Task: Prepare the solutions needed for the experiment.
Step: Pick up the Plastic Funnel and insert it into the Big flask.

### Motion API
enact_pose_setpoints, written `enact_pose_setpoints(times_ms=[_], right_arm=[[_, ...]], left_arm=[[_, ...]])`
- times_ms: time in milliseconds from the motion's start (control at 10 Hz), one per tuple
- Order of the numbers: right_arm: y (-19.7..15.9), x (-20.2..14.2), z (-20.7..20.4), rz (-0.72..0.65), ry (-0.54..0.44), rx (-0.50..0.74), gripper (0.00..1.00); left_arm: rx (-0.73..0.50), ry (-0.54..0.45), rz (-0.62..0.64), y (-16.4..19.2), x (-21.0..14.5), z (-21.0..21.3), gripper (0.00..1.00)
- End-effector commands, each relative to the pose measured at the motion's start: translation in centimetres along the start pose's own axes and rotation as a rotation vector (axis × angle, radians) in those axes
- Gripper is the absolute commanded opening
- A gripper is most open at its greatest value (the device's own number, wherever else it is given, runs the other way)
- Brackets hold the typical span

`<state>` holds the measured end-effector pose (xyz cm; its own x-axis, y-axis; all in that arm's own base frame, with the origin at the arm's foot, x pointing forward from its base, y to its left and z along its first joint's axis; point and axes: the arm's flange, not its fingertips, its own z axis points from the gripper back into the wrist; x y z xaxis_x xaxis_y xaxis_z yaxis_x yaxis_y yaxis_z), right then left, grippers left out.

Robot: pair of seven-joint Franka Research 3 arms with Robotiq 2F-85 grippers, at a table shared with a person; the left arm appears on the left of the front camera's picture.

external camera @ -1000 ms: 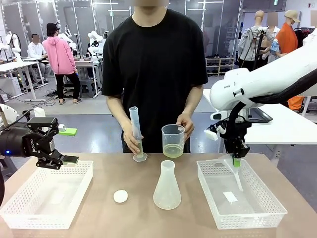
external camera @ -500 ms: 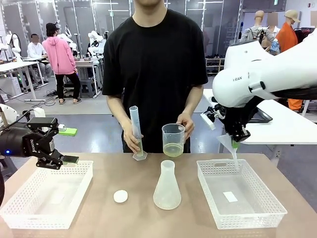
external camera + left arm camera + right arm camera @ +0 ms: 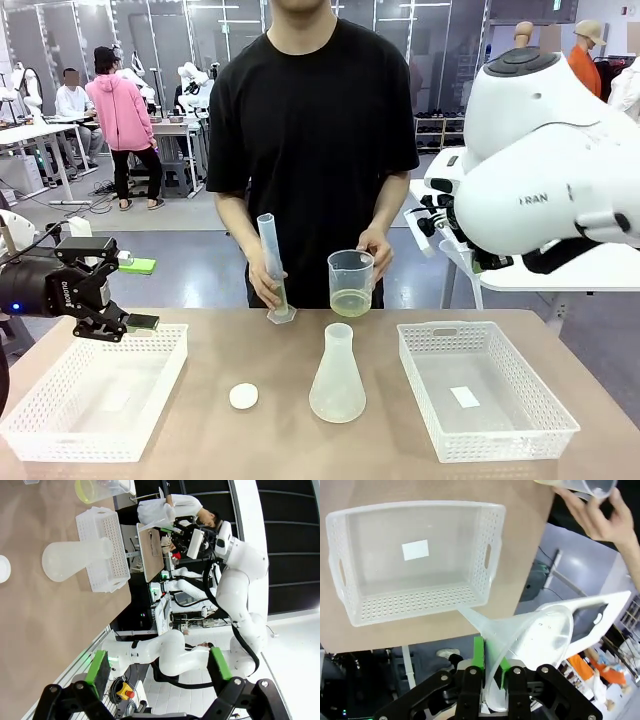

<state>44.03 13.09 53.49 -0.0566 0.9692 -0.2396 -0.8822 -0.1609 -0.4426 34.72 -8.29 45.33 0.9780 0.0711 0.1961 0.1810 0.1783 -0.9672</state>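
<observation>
Wide-spread left claw (image 3: 158, 664), conical flask (image 3: 75, 560) beyond

Fixed front, two wrists; common basket (image 3: 510, 440)

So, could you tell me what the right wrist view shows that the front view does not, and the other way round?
Right wrist view: the right gripper shut on a clear funnel. Front view: the open left gripper, left basket, conical flask, white stopper, graduated cylinder and the yellow-green solution in the beaker. Both: the right basket and the person's hand on that beaker.
</observation>
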Motion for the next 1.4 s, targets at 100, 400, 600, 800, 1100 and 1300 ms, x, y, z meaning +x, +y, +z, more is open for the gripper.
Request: enact_pose_setpoints(times_ms=[100,400,600,800,1100,1300], right_arm=[[1.4,-0.1,-0.4,-0.156,0.003,-0.027,0.0],[0.7,0.0,0.4,-0.026,0.007,-0.019,0.0],[0.7,0.0,0.4,-0.026,0.007,-0.019,0.0],[0.7,0.0,0.4,-0.026,0.007,-0.019,0.0],[1.6,2.2,1.1,0.006,-0.054,-0.042,0.07],[2.5,4.9,3.5,0.09,-0.185,-0.101,0.07]], left_arm=[[-0.01,0.005,0.002,-0.2,0.0,0.0,1.0],[-0.01,0.005,0.002,-0.2,0.0,0.0,1.0],[-0.01,0.005,0.002,-0.2,0.0,0.0,1.0],[-0.01,0.005,0.002,-0.2,0.0,0.0,1.0],[-0.01,0.005,0.002,-0.2,0.0,0.0,1.0],[-0.01,0.005,0.002,-0.2,0.0,0.0,1.0]])
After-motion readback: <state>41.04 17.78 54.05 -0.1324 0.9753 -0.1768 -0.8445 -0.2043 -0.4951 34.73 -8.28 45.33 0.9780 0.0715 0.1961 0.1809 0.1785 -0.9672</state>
